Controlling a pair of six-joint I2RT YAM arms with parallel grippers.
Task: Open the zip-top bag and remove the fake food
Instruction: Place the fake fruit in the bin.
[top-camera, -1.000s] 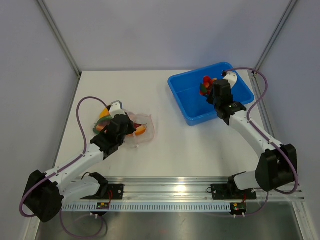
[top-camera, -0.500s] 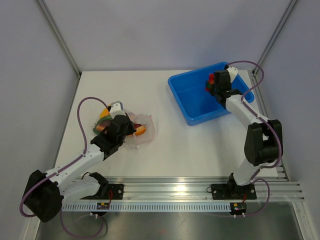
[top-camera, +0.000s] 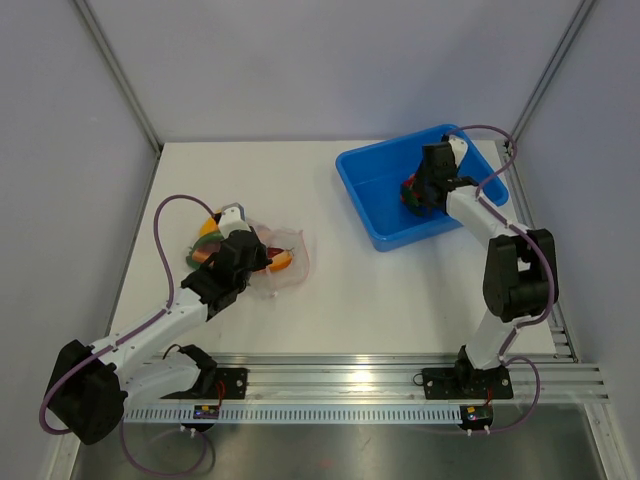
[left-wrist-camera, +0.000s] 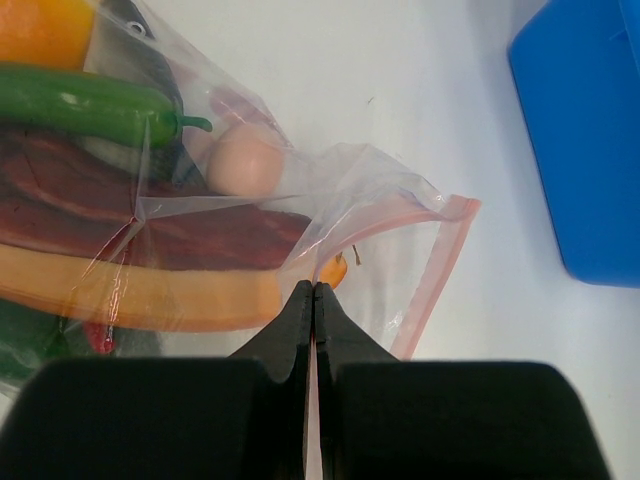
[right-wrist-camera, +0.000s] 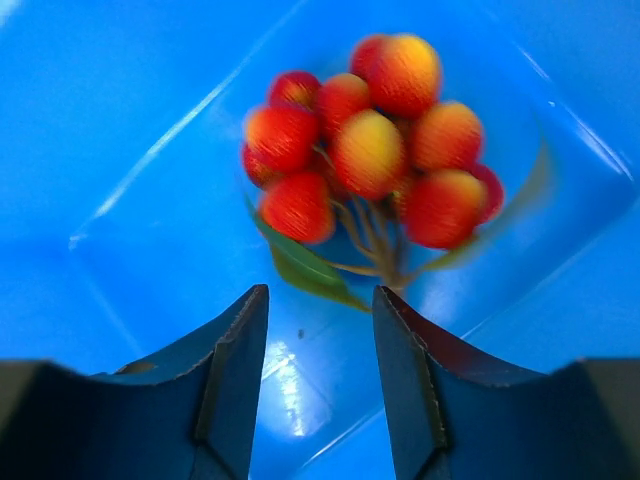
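**A:** What's just changed?

**B:** Left of the bin (top-camera: 365, 185), nothing. The left end effector (left-wrist-camera: 313, 292) stays pinched together on the bag (left-wrist-camera: 400, 225) beside its zip strip (left-wrist-camera: 442, 255). The bag lies on the bench (top-camera: 340, 290) with most of the food (left-wrist-camera: 150, 245) still inside. Over the bin, the right end effector (right-wrist-camera: 320, 305) has just parted, and the berries (right-wrist-camera: 370, 140) lie loose on the bin's floor.

**A:** Meaning?

**B:** I judge that one piece is delivered and more wait in the bag.

**A:** Room to move?

**B:** There's bare bench between bag and bin. The berries sit near the middle of the bin's floor with walls all round, so rising straight up looks safest.

Lab test cell; white table (top-camera: 300, 180); aluminium rail (top-camera: 340, 375) (plain walls (top-camera: 330, 60))
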